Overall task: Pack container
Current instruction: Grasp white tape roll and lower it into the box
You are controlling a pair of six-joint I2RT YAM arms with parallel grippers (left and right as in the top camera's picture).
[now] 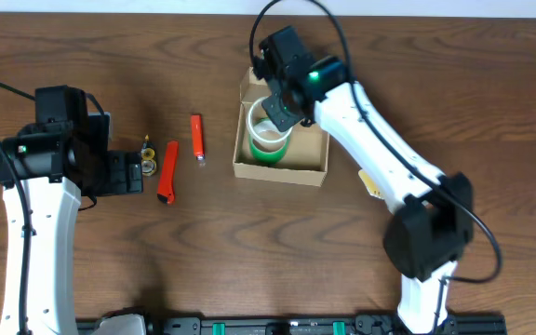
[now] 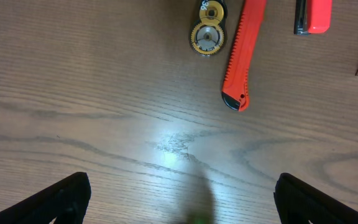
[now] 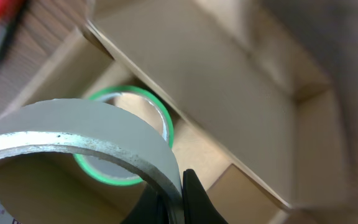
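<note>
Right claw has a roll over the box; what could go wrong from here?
The pale grey tape roll, pinched by its wall in the right claw, hangs over the green-rimmed tape roll inside the tan cardboard box. Released here, it may land tilted on that roll.

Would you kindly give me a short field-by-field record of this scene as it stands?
container: cardboard box, lid open, on the table
inside container: green tape roll, lying flat
right gripper: shut on a white tape roll, held over the box opening
left gripper: open, empty, over bare wood
outside the box: red utility knife, correction tape dispenser with two yellow gear wheels, red lighter-like item
packing status: one roll in, one roll at the opening, small items not yet packed
</note>
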